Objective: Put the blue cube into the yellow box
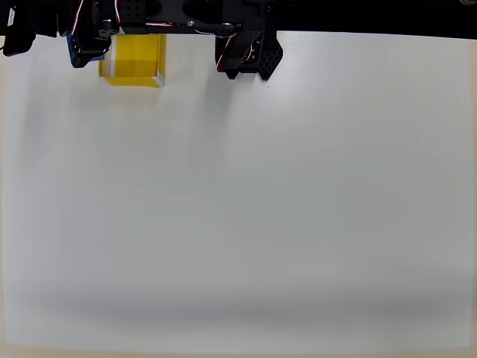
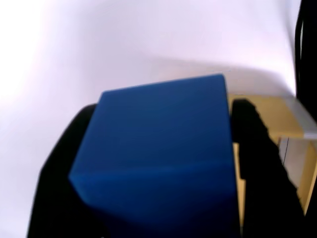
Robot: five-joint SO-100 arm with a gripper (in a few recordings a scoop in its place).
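Overhead view: black arm (image 1: 186, 22) stretched along top edge of frame over white table (image 1: 238, 209). Yellow box (image 1: 134, 61) at upper left, top part hidden under arm. Gripper (image 1: 86, 45) just left of box, sliver of blue cube (image 1: 75, 51) visible at its left side.

Wrist view: blue cube (image 2: 158, 153) fills centre, clamped between dark fingers (image 2: 54, 178) on both sides, tilted. Yellow box (image 2: 292, 134) at right edge, just beside cube, whitish rim visible.
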